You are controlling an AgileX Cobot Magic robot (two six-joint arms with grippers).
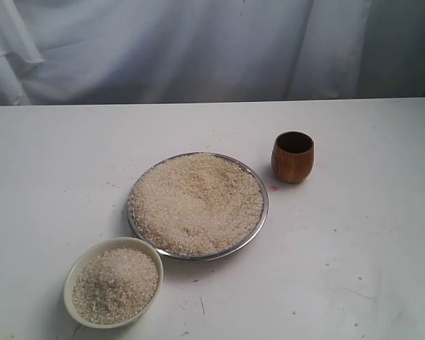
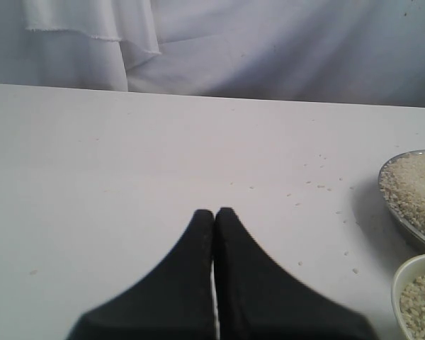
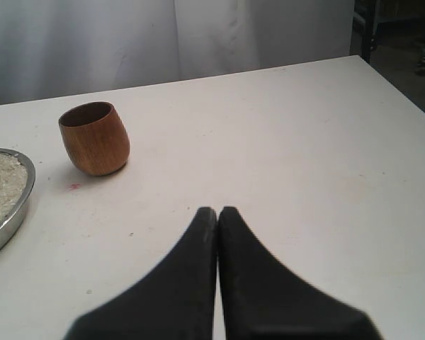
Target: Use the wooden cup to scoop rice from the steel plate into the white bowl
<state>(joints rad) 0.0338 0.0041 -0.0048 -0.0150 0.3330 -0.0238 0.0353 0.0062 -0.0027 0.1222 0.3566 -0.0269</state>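
The steel plate (image 1: 259,220) lies mid-table, heaped with rice (image 1: 196,202). In front of it to the left stands the white bowl (image 1: 75,275), also holding rice (image 1: 116,285). The wooden cup (image 1: 292,156) stands upright on the table behind and to the right of the plate, its dark inside showing. No arm appears in the exterior view. My left gripper (image 2: 214,212) is shut and empty above bare table, with the plate's edge (image 2: 404,223) and the bowl's rim (image 2: 405,273) off to one side. My right gripper (image 3: 217,210) is shut and empty, well short of the cup (image 3: 95,138).
A white cloth backdrop (image 1: 198,49) hangs behind the table's far edge. Loose grains (image 2: 319,185) are scattered on the table near the plate. The table's right edge (image 3: 404,99) shows in the right wrist view, with dark floor beyond.
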